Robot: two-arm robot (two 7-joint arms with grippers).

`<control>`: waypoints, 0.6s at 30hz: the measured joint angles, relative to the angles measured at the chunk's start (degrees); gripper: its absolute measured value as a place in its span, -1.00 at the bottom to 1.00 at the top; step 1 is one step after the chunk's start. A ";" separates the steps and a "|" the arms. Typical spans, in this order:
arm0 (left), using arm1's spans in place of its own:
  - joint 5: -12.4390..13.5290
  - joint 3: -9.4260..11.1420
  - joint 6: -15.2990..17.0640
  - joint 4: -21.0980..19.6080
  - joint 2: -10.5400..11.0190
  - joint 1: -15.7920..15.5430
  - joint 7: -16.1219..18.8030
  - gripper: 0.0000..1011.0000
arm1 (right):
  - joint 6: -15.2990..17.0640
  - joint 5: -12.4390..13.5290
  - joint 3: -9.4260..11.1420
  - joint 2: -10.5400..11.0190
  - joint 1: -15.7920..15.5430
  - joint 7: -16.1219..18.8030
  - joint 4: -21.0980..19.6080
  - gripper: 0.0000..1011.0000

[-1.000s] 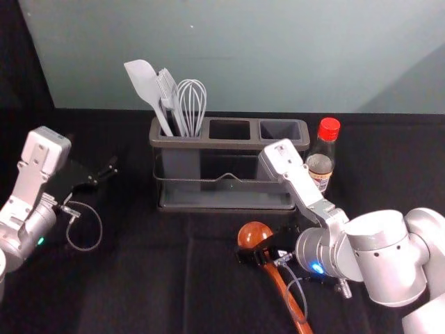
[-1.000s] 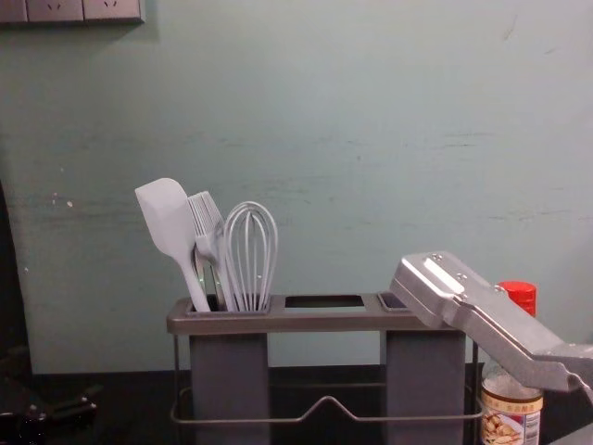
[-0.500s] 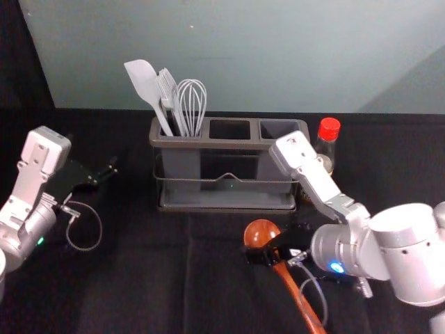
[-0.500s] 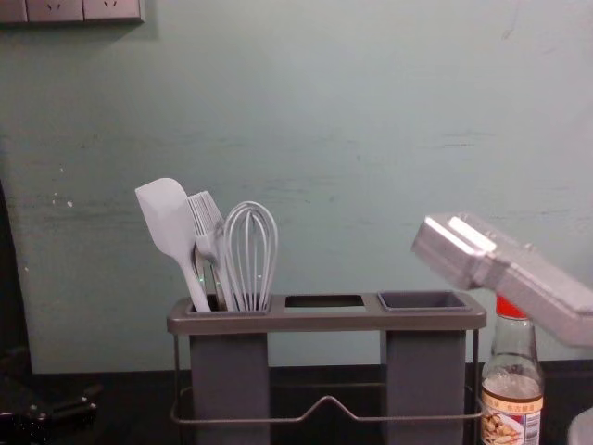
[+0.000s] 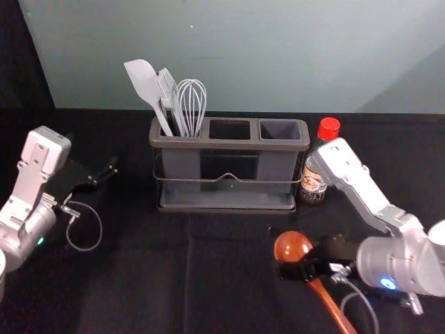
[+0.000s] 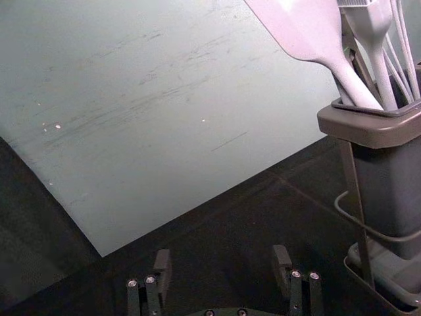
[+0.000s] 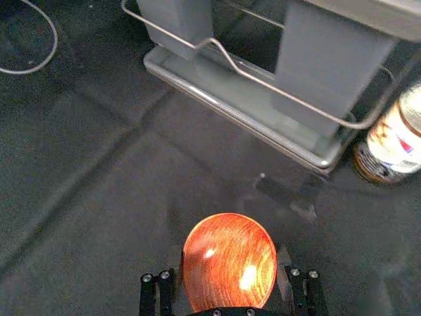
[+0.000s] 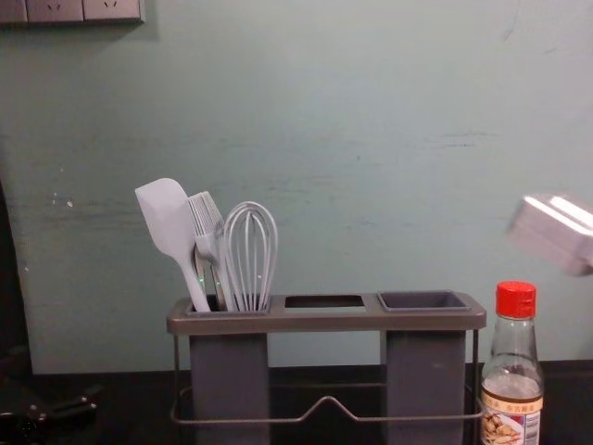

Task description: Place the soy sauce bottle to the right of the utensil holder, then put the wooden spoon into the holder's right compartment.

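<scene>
Overall, the pale grey-green wall point(image 5: 243, 69) forms the backdrop, with the black-covered surface point(image 5: 139, 292) extending in front of it. On the surface stands the dark grey utensil holder point(image 5: 229, 145), upright, with three openings along its top and a wire rail across its front.

The right arm reaches in from the right in the head view. Its pincer point(image 5: 297, 269) is to the front and right of the holder, closed on the wooden spoon, with one finger on each side. The left arm is parked to the left of the holder; its pincer point(image 5: 104, 175) is open, the fingers well apart in the left wrist view.

A strip of wall sockets point(image 8: 83, 10) is recorded at the upper left of the chest view.

The wooden spoon point(image 5: 293, 245) is outside the holder, its rounded bowl toward the holder and its reddish handle slanting toward the near right. Whether it touches the surface cannot be determined.

The soy sauce bottle point(image 5: 313, 186), red-capped and labelled, stands upright just beside the holder's right end. Contact between the two cannot be confirmed.

The left compartment contains a pale spatula point(image 8: 167, 218), leaning outward to the left, a whisk point(image 8: 251, 260) and a pastry brush point(image 8: 208, 222) between them.
</scene>
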 joint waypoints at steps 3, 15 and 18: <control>0.00 0.00 0.00 0.00 0.00 0.00 0.00 0.99 | -0.61 0.18 1.35 1.00 -1.49 0.88 -0.63 0.66; 0.00 0.00 0.00 0.00 0.00 0.00 0.00 0.99 | -1.08 0.59 2.85 1.57 -2.70 2.55 -0.12 0.66; 0.00 0.00 0.00 0.00 0.00 0.00 0.00 0.99 | -1.10 0.57 2.79 1.56 -2.66 2.53 -0.15 0.66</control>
